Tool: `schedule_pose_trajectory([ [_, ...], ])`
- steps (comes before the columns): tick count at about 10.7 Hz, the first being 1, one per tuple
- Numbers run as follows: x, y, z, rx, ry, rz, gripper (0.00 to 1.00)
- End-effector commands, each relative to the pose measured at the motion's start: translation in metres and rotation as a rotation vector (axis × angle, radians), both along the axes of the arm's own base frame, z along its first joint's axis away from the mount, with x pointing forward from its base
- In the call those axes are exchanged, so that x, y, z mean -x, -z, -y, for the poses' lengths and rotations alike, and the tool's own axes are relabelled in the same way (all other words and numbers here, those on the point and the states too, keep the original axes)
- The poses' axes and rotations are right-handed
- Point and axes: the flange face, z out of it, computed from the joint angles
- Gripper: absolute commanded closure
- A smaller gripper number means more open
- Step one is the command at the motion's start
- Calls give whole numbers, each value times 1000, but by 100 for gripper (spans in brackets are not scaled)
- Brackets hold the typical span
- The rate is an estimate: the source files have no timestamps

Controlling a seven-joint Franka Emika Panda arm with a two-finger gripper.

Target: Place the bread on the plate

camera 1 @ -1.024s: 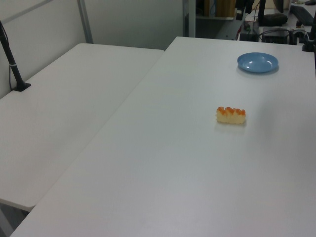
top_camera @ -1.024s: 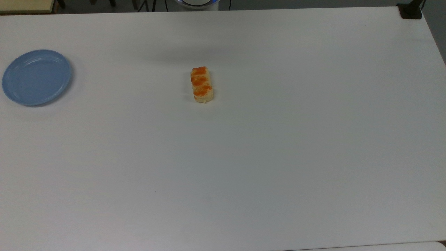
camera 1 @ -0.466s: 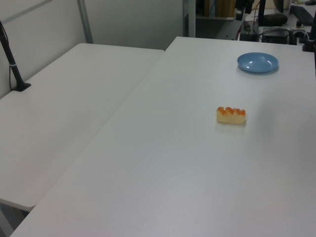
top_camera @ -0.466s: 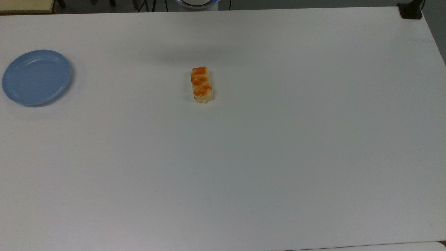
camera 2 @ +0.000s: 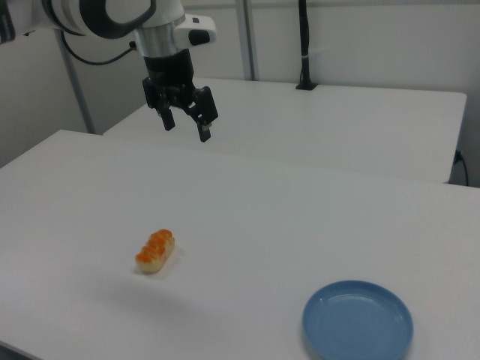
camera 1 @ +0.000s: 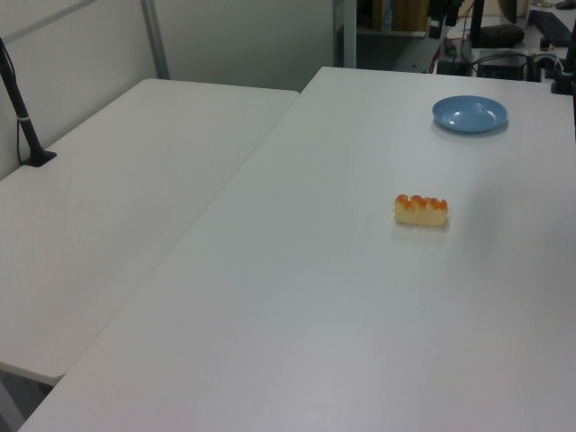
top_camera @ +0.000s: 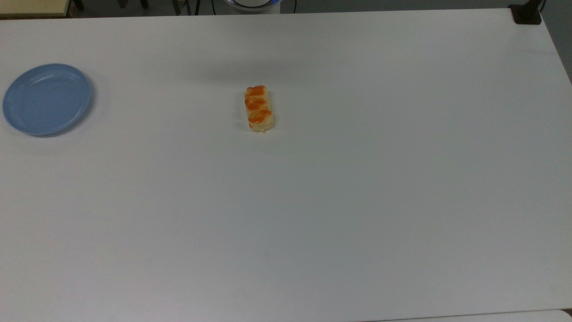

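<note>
nothing has moved since earlier: the bread lies mid-worktop, the plate well apart at the top view's far left. the hand hovers high, fingers spread; it should descend squarely across the bread's narrow width.

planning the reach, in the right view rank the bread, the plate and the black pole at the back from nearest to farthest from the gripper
Judged from the open gripper, high above the table in the right view:
1. The bread, below it and slightly toward the right view's left.
2. The plate, at the right view's lower right.
3. The black pole, on the back table toward the right view's right.
</note>
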Motion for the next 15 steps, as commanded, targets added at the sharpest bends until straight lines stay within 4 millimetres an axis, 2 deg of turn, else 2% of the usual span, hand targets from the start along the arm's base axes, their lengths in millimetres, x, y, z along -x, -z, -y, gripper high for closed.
schedule_pose_trajectory([
  [1,-1,-2,-4,-22,-4,-12,0],
  [3,-1,-2,-5,-21,-12,-12,0],
  [6,-2,1,-7,3,-205,-29,0],
  [7,3,5,-8,-8,-218,-75,0],
  [9,11,17,-23,-20,-254,-168,0],
  [11,7,37,-48,24,-308,-226,1],
  [14,9,82,-53,13,-330,-293,5],
  [15,9,108,-55,11,-331,-288,2],
])
